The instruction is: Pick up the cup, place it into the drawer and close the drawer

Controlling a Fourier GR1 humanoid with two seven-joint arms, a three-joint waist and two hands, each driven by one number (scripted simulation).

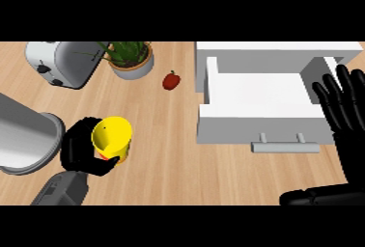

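Cup sits yellow in the left hand, fingers wrapped round it, well left of the open drawer; I'd carry it level over the front wall before lowering; right hand rests open beside the drawer.

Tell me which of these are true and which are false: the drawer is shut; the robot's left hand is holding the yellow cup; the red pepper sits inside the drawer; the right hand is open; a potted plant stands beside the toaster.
1. The drawer is shut. False: it is pulled open.
2. The left hand holds the yellow cup. True: its fingers curl round it.
3. The red pepper sits inside the drawer. False: it lies on the counter, left of the drawer.
4. The right hand is open. True: fingers straight, holding nothing.
5. A potted plant stands beside the toaster. True.
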